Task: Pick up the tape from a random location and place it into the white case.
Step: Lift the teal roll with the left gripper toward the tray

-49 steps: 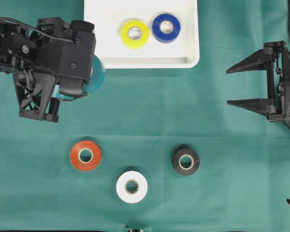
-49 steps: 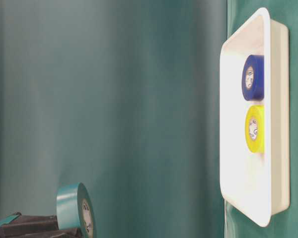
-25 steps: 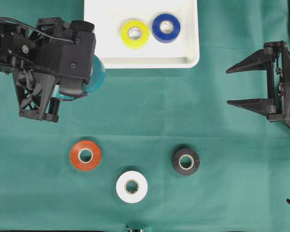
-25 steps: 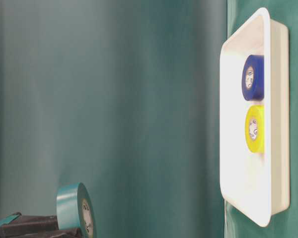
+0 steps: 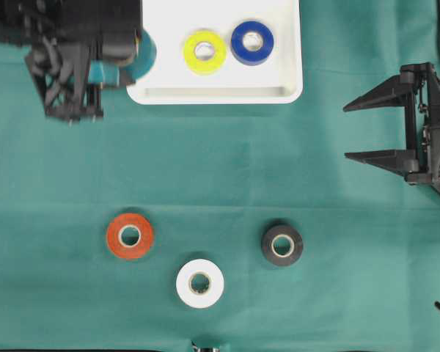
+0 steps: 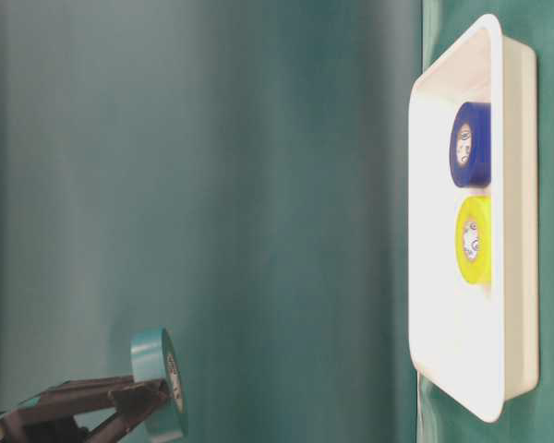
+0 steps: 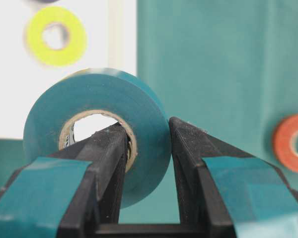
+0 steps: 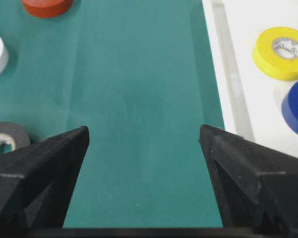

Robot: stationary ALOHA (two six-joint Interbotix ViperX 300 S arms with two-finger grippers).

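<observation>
Overhead, you see the left pincer point(image 5: 106, 70) grasping the teal tape point(image 5: 143, 57) over the case point(image 5: 220, 92) corner. Left wrist: one finger point(image 7: 107, 163) inside the core. Right wrist: right pincer point(image 8: 144, 136) released over the counter point(image 8: 139, 99).

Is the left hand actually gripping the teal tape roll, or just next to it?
Touching. In the left wrist view the left hand pinches the teal tape roll's wall, one finger through the core, the other against the outer face.
</observation>
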